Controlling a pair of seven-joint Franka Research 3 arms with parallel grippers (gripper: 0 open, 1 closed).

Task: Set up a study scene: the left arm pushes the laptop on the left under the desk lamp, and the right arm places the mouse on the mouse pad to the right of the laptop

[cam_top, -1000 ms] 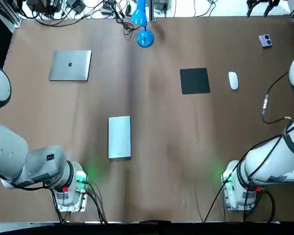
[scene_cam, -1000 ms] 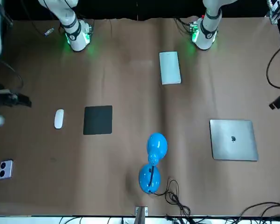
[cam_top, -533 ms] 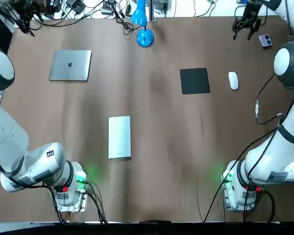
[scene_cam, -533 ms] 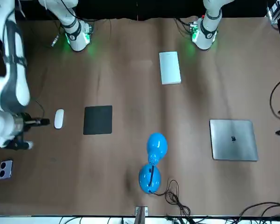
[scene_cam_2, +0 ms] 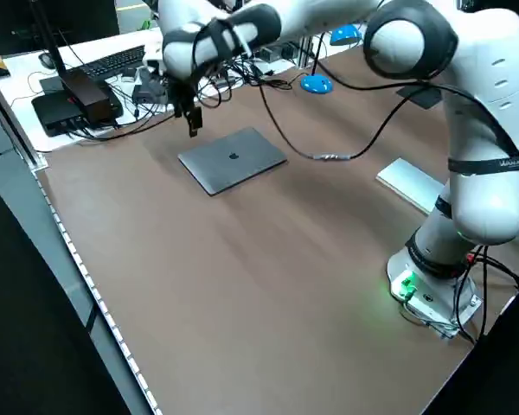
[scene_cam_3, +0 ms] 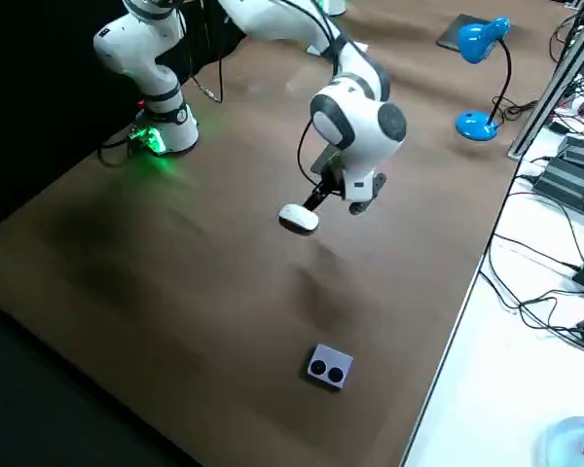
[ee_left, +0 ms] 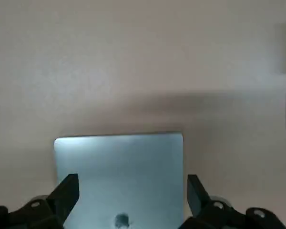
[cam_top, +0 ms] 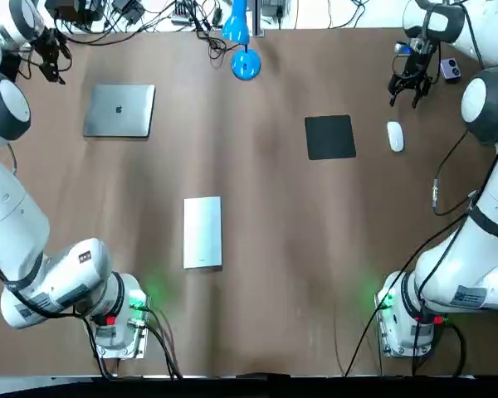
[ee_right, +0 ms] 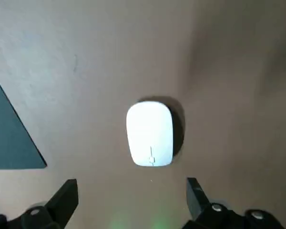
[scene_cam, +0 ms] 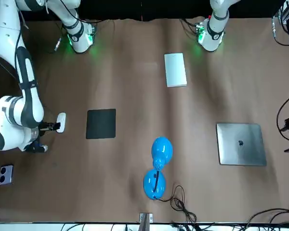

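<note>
1. Laptop [cam_top: 119, 110] lies closed, lid and logo up, on the far left part of the bench [cam_top: 315, 249]. It is well apart from the blue desk lamp [cam_top: 246, 65] at the middle of the far edge. The left jaws hang just off the laptop's far left corner, clear of it.
2. Its long axis runs across the bench from left to right (the short sides face the bench ends).
3. The left jaws are spread wide and hold nothing. In the left wrist view their fingers [ee_left: 66, 193] stand about as far apart as the laptop is wide and touch nothing.
4. The mouse [cam_top: 395, 136] sits on bare bench just right of the black mouse pad [cam_top: 329, 137], apart from it. The right jaws hover near the mouse, on its far side.
5. The mouse's long axis runs from the robot's side toward the far edge (parallel to the pad's right edge).
6. The right jaws are released and empty. Their fingers [ee_right: 66, 196] are set wider than the mouse and are not touching it.
</note>
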